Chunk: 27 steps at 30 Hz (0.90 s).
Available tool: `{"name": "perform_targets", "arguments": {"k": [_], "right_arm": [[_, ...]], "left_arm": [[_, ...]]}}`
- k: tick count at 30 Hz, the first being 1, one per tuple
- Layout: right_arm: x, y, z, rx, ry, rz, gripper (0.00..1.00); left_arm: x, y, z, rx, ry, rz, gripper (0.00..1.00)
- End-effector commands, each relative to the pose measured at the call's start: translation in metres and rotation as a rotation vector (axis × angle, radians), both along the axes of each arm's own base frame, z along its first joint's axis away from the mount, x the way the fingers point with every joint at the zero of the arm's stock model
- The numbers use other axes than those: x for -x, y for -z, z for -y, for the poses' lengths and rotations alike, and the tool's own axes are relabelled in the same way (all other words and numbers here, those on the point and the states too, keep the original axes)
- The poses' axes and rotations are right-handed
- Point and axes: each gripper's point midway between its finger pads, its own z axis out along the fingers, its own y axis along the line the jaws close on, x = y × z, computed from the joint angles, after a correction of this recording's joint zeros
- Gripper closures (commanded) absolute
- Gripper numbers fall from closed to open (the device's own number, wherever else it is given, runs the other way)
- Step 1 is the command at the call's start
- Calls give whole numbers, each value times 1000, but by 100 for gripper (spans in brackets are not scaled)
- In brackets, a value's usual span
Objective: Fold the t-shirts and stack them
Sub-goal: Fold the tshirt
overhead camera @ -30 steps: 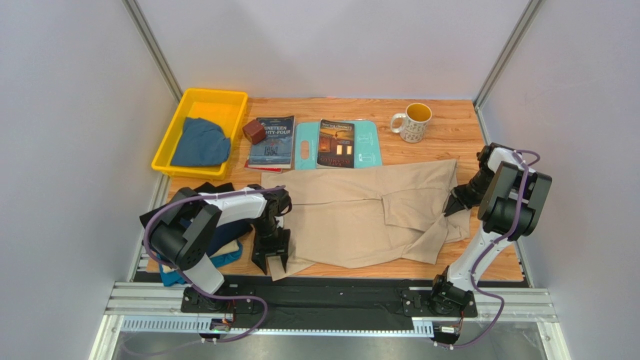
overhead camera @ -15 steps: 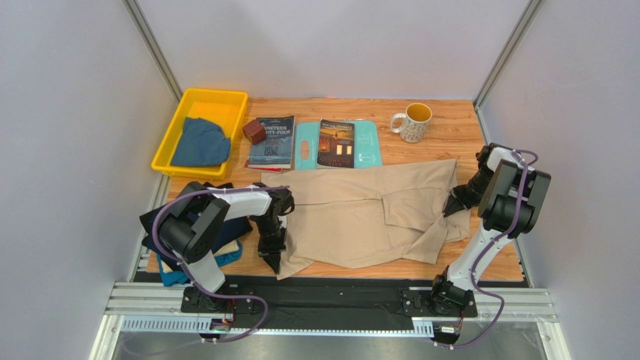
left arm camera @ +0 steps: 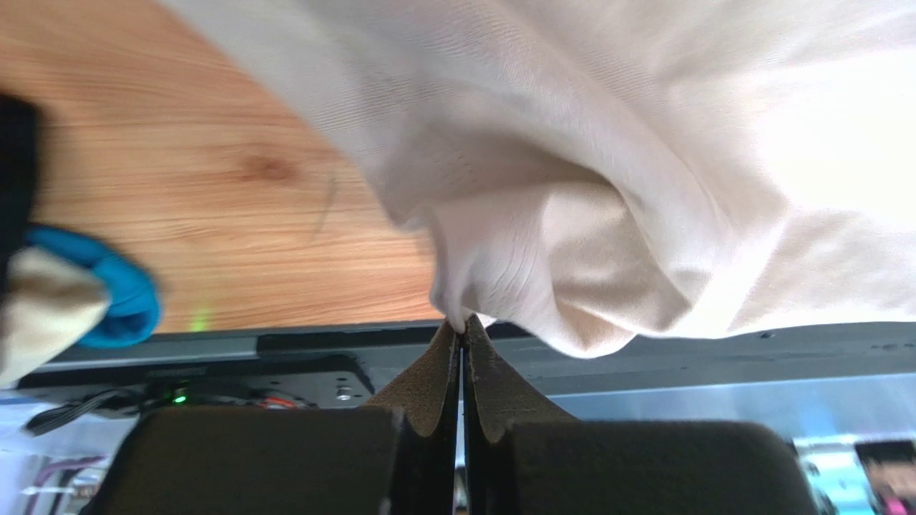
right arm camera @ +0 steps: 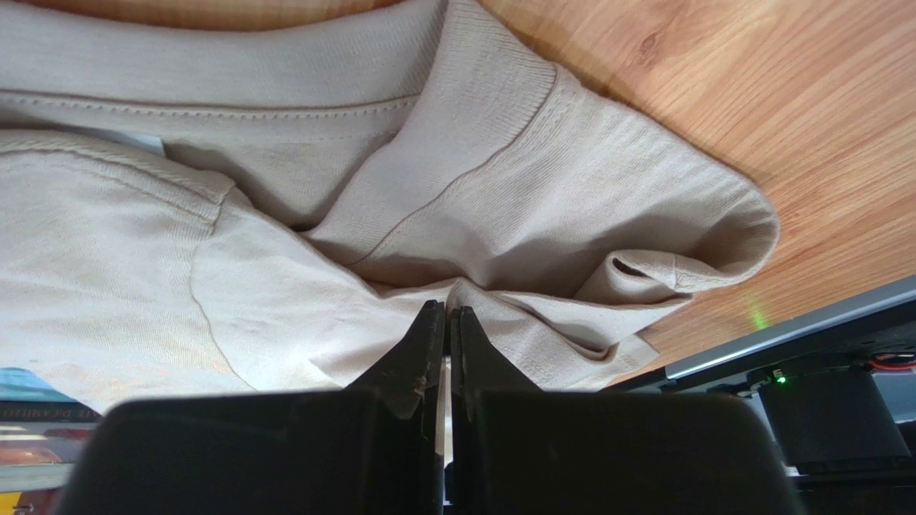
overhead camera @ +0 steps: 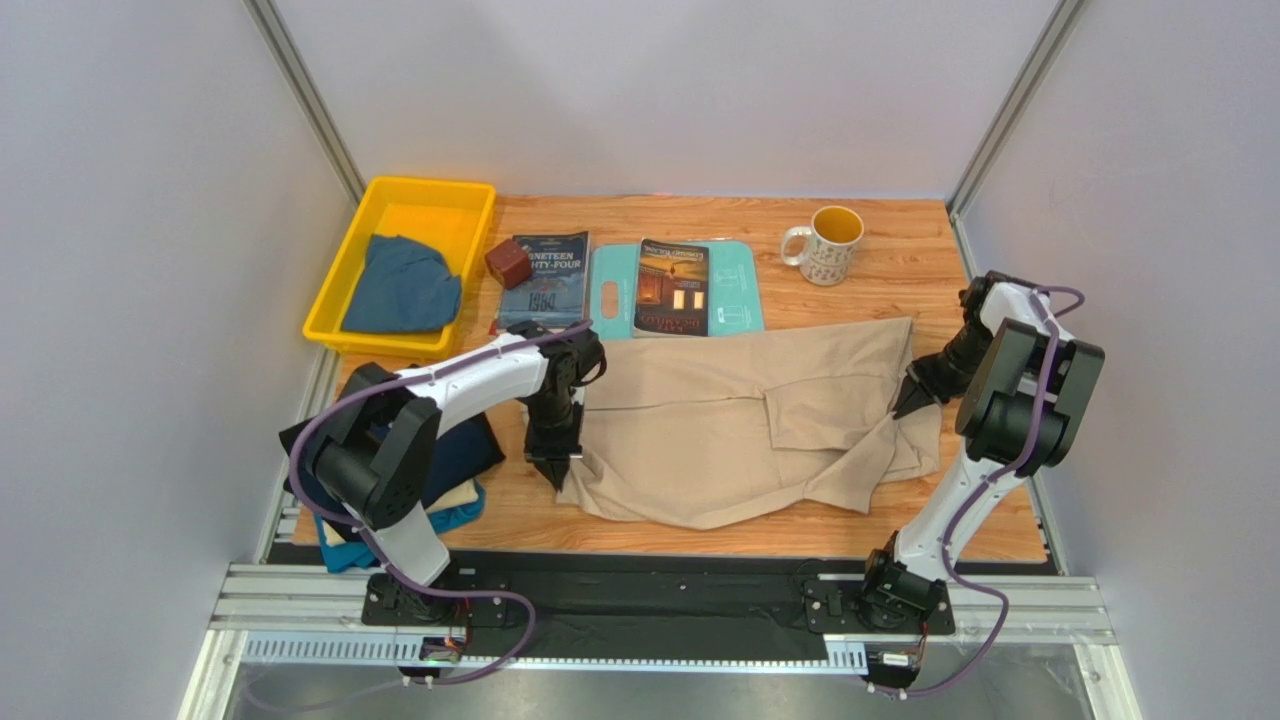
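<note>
I see the tan t-shirt (overhead camera: 721,428) spread on the table just in front of the teal board (overhead camera: 739,305). It's wider than the board on both sides, with a flap doubled over its right half.

My left gripper (overhead camera: 553,459) sits in front of the board's left end. Its fingers are pressed together on a bunched bit of the shirt's left edge, and the left wrist view shows cloth pinched right at the tips.

My right gripper (overhead camera: 912,396) is well right of the board and nearer me. Its fingers are closed on the shirt's right edge beside a ribbed band, and the right wrist view shows cloth nipped between the tips.

Left of the board, the dusty blue t-shirt (overhead camera: 398,285) is in the yellow bin (overhead camera: 433,189). Left of the board and nearer me, the dark navy t-shirt (overhead camera: 463,450) lies on the teal t-shirt (overhead camera: 451,513).

The mug (overhead camera: 824,243) is right of the board. One book (overhead camera: 672,288) lies on the board, and a second book (overhead camera: 544,281) is just left of it.
</note>
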Motion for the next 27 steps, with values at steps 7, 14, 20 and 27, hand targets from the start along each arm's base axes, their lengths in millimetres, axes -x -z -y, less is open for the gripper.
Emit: {"name": "perform_targets", "arguments": {"k": [7, 14, 20, 27], "right_arm": [[2, -31, -1, -2, -99, 62, 100], [16, -47, -6, -19, -147, 44, 100], [2, -65, -9, -37, -162, 130, 100], [-4, -77, -20, -53, -155, 205, 100]], "left_arm": [[-32, -55, -37, -52, -95, 155, 100], [-35, -63, -53, -80, -115, 161, 100], [-48, -75, -54, -58, -119, 222, 100], [-58, -92, -63, -83, -138, 283, 100]]}}
